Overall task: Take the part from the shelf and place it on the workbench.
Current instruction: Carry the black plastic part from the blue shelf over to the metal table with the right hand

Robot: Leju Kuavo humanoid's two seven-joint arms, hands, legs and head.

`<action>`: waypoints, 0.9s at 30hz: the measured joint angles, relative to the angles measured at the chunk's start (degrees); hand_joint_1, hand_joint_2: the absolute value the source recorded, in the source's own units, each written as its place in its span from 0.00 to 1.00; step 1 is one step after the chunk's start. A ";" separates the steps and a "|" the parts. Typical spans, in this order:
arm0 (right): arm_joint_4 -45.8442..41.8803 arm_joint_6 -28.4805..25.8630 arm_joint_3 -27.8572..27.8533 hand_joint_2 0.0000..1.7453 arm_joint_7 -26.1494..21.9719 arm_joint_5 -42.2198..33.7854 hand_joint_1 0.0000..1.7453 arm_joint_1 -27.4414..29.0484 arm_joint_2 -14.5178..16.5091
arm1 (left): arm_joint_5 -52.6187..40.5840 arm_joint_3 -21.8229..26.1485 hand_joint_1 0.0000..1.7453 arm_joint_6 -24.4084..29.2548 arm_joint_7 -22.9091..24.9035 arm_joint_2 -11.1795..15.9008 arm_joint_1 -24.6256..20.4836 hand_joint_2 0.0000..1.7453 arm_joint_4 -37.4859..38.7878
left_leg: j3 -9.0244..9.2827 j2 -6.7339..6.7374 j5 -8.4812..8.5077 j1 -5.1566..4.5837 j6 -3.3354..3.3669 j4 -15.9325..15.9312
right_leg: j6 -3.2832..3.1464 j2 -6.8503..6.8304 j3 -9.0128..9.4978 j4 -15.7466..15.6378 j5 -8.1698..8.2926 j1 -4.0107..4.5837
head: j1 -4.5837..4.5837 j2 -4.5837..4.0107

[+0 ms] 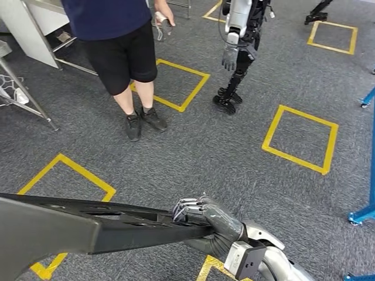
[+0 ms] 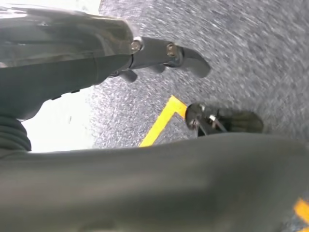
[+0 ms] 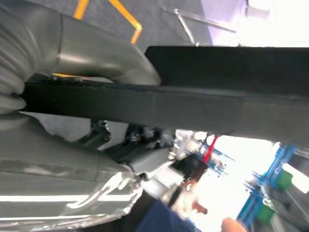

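Note:
The part (image 1: 111, 225) is a long black flat panel stretching from the lower left to the middle of the head view, above the grey carpet. My right hand (image 1: 208, 219) grips its right end, fingers over the top edge. In the right wrist view the part (image 3: 226, 104) runs across the picture with my thumb (image 3: 102, 55) wrapped over it. In the left wrist view the thumb of my left hand lies broad and blurred, and the hand is open with no part in it.
A person in a dark shirt and black shorts (image 1: 123, 52) stands ahead on the left. Another robot (image 1: 237, 47) stands at the top centre. Yellow tape squares (image 1: 300, 137) mark the carpet. A blue frame (image 1: 369, 175) is at the right, metal stand legs (image 1: 26, 93) at the left.

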 joint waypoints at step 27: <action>0.84 0.22 -0.11 1.00 -0.07 -1.43 1.00 -0.10 0.14 | 0.28 0.10 0.00 0.03 0.11 0.77 0.29 1.00 0.01 | 4.75 -5.08 4.12 0.29 0.85 -8.73 | 1.01 2.94 -0.98 1.06 -0.01 -0.05 | 0.11 0.00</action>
